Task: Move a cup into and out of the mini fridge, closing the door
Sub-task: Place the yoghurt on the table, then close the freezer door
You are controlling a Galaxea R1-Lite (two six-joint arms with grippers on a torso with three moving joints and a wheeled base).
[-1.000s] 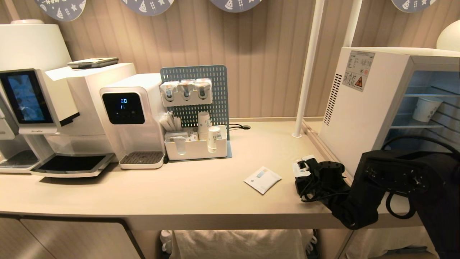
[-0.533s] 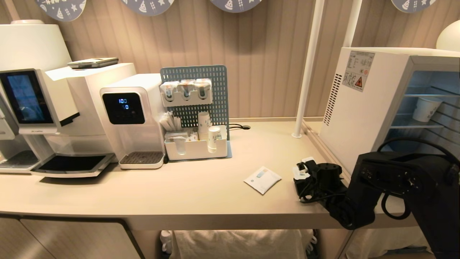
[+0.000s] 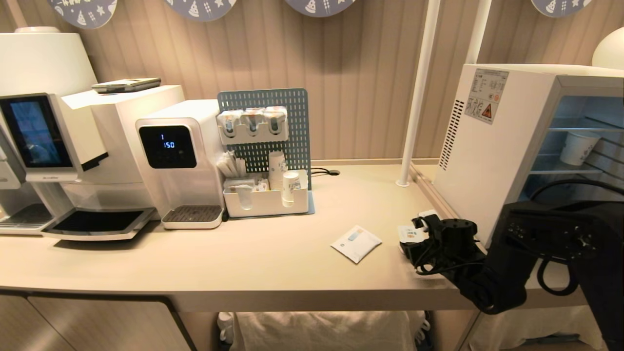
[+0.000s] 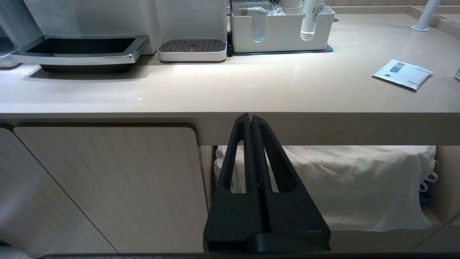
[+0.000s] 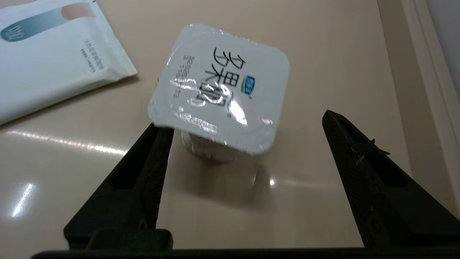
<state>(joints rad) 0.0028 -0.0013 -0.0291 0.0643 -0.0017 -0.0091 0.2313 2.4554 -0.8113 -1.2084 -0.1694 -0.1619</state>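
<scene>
Now that our right gripper (image 5: 244,126) has spread its jaws wide, the cup (image 5: 219,86) stands free on the counter (image 3: 243,263), one finger at its side, the other well apart. It sits near the counter's right end, just beside the mini fridge (image 3: 487,146), right of a white sachet (image 3: 356,243). We judge the cup delivered out; the fridge looks open, so closing remains. Our left gripper (image 4: 251,120) hangs pressed together below the counter edge.
</scene>
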